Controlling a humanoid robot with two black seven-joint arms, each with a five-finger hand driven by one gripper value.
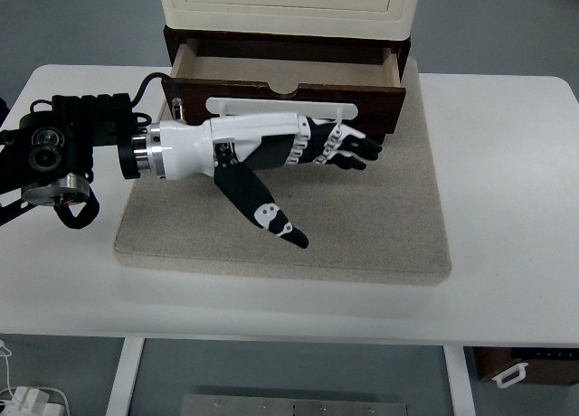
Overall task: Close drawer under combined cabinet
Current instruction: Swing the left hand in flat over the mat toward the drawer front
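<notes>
Over on the far left, the black forearm [77,145] of the left arm is reaching in from the picture's edge, its cable looping up behind it, and it is hanging above the white table [507,208]. Moving along, a silver wrist ring is joining that black section to the white shell of the left hand [271,149]. The hand is lying flat and stretched out over the beige mat [380,226], palm side turned away from the cabinet, holding nothing. The fingers [348,147] are extending to the right, loose and slightly apart, and the black thumb [262,208] is jutting down and to the right, well clear of them.

Just behind the hand, the drawer [285,77] is sitting pulled out from the dark wooden base, its pale inner floor showing. The white handle [271,106] is running along the drawer's dark front, and the back of the hand is lining up right beside that bar; whether they are actually touching is hard to call from up here. Above the drawer, the cream cabinet [289,4] is standing at the back edge of the mat.

Far right, the table is stretching away bare and white, and a dark box [525,366] is peeking out below its corner.
</notes>
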